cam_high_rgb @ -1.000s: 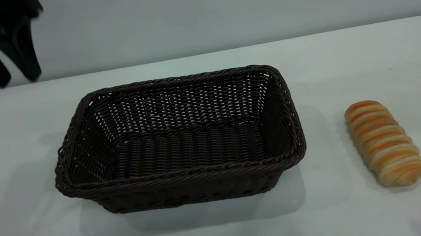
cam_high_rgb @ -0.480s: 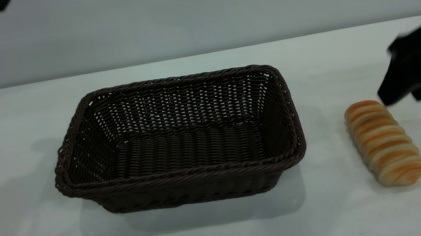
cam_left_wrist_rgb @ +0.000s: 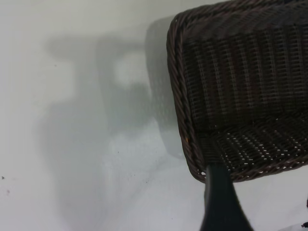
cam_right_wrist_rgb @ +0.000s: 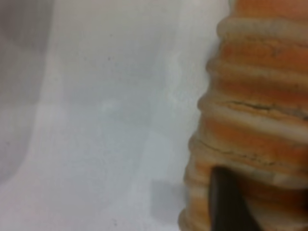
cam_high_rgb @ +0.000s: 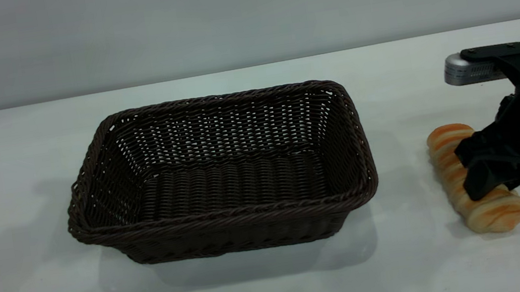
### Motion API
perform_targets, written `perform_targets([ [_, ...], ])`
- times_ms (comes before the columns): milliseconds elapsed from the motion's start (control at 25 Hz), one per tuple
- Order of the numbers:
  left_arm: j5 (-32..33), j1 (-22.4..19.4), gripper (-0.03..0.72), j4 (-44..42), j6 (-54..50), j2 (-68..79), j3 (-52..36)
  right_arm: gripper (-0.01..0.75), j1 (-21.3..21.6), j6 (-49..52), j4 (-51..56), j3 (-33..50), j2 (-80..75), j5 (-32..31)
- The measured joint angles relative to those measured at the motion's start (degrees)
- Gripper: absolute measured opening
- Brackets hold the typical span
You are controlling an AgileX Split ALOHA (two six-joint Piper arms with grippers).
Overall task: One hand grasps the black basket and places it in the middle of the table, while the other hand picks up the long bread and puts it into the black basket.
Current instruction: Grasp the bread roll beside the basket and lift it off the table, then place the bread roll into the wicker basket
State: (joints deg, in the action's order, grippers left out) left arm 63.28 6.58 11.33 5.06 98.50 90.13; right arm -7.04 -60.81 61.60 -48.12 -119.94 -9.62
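On the tabletop: we see the tabletop point(cam_high_rgb: 279, 286) carrying the black basket point(cam_high_rgb: 219, 173) near its middle and the long bread point(cam_high_rgb: 474, 176) well to the basket's right, lying flat.
Right claw: we find the right claw point(cam_high_rgb: 479, 175) down on the bread's middle, one finger point(cam_right_wrist_rgb: 230, 202) lying against the ridged crust in the right wrist view; it is partly open; we cannot tell whether it is closing on the loaf.
Left claw: we catch only one dark finger point(cam_left_wrist_rgb: 222, 202) of the left claw in the left wrist view, above the basket's corner rim point(cam_left_wrist_rgb: 179, 96), not touching it; that claw is open.
Step in hand: we judge the basket part done, since the basket sits centrally, and the bread pickup is the live step.
Bread status: we see the loaf resting on the tabletop, not lifted.
Next move: we judge it calls for a firm but gentle squeeze across the loaf's width, a lift high enough to pass the braided rim, then a carry leftward over the basket's open floor.
Risk: we think a soft loaf may dent or pivot if pinched off-centre.
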Motion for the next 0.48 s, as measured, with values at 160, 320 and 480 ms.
perform_targets([
  [160,0.23,0.00,0.488,0.00,0.00,0.00,0.00,0.075,0.00,-0.05,0.08,0.13,3.34,-2.60],
  [320,0.45,0.00,0.488,0.00,0.02,0.00,0.00,0.041,-0.29,0.11,0.15,-1.78,12.66,-7.75],
  [480,0.45,0.00,0.488,0.00,0.02,0.00,0.00,0.041,-3.40,0.33,3.36,-7.61,18.84,-13.23],
])
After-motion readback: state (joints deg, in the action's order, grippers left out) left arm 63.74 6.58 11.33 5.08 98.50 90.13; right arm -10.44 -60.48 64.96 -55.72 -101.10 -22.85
